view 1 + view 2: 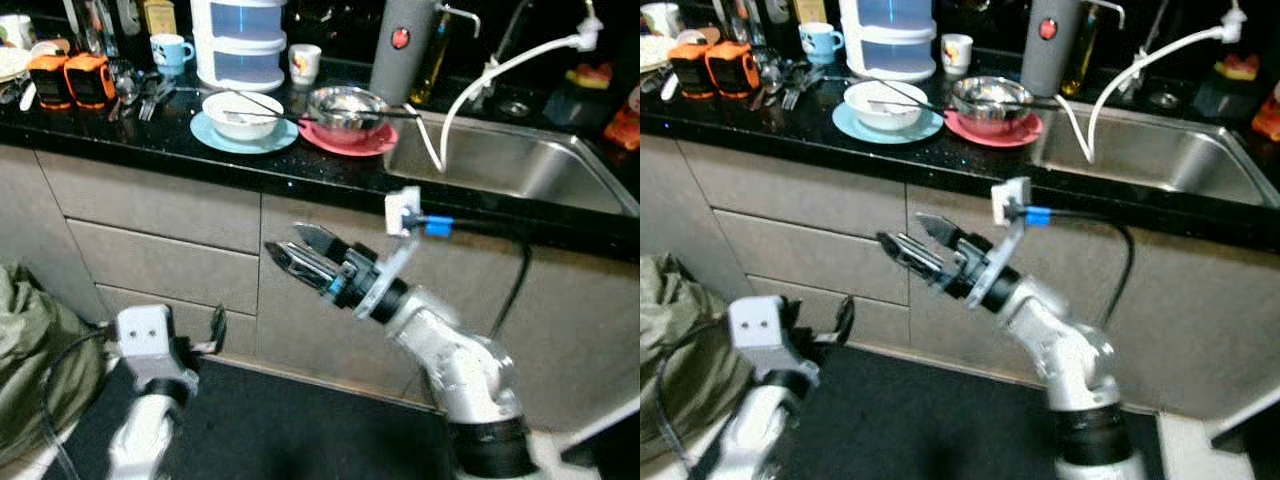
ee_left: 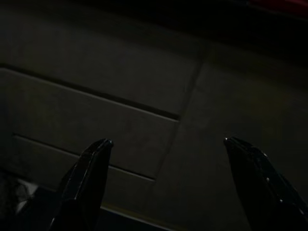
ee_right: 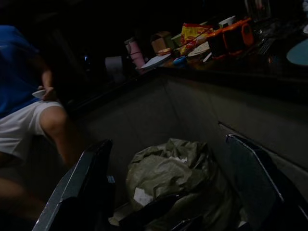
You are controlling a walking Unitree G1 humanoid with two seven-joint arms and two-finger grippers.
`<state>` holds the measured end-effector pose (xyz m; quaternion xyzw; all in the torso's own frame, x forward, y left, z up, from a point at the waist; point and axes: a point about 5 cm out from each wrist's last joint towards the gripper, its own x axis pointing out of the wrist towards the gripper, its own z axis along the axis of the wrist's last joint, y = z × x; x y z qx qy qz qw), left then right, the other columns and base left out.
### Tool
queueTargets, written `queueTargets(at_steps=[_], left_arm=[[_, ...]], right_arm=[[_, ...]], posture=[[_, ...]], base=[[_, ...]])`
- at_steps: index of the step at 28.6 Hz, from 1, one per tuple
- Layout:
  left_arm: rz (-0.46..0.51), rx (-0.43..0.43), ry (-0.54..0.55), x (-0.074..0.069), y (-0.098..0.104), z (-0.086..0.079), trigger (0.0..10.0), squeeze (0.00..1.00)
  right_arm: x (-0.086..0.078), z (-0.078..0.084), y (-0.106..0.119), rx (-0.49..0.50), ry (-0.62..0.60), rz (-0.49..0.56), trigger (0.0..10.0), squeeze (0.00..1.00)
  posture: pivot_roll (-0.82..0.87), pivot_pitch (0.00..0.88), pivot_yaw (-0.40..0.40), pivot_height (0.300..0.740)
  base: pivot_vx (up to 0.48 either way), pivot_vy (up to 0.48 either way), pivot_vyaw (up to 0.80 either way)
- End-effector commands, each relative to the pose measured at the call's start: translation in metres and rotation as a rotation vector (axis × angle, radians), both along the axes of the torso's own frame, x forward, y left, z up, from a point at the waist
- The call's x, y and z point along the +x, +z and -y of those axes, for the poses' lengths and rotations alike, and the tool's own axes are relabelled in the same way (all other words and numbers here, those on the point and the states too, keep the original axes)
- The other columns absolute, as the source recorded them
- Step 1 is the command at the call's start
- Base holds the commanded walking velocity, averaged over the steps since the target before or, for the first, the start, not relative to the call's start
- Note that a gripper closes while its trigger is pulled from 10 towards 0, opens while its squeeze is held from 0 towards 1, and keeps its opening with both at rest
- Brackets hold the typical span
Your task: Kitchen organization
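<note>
Black countertop (image 1: 330, 175) runs across in front of me, its front edge overhanging grey drawer fronts (image 1: 160, 245) and a cabinet door. Along the left end of the counter sit two orange boxes (image 1: 70, 78), loose cutlery (image 1: 140, 90) and a blue mug (image 1: 172, 50). Nearer the middle, close to the front edge, a white bowl (image 1: 242, 113) rests on a blue plate (image 1: 245, 135), with chopsticks lying across it. Just beside it a steel bowl (image 1: 347, 108) sits on a red plate (image 1: 350, 140), which reaches toward the rim of the sink (image 1: 500, 160). Behind them stand a white stacked container (image 1: 238, 40), a small cup (image 1: 304, 62) and a grey flask (image 1: 400, 48). A white hose (image 1: 500, 70) arcs down into the sink basin at the counter's right end.

Below the edge, a green sack (image 1: 40, 360) slumps on the floor at far left. My left gripper (image 2: 166, 149) hangs low before the drawers, its fingers wide apart on nothing. My right gripper (image 1: 300, 252) is raised in the open space before the cabinet door, above the counter's height, pointing left, fingers parted and empty. Its wrist view looks over the sack toward a person's legs (image 3: 29, 125) by the far counter corner. Dark floor (image 1: 300, 420) lies open between my arms.
</note>
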<state>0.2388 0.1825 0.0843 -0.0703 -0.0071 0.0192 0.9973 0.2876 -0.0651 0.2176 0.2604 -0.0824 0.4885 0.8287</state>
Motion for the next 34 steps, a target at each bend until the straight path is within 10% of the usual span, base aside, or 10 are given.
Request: queueTargets(at_steps=[1,21,34], left_arm=[[-0.005,-0.011,-0.013,0.000,-0.002,0.004,10.0,0.00],[-0.011,0.005,-0.018,-0.001,-0.002,0.003,10.0,0.00],[-0.016,0.012,-0.021,-0.002,-0.002,0.002,10.0,0.00]], right_arm=[[0.005,0.009,-0.002,-0.012,-0.054,-0.011,10.0,0.00],[0.022,0.013,0.011,0.018,-0.185,-0.002,10.0,0.00],[0.007,0.032,0.077,0.389,-0.024,0.110,10.0,0.00]], posture=[[0.13,0.000,-0.081,0.740],[0.15,0.000,-0.075,0.740],[0.16,0.000,-0.074,0.740]], base=[[0.319,0.000,0.00],[0.317,0.000,0.00],[0.316,0.000,0.00]])
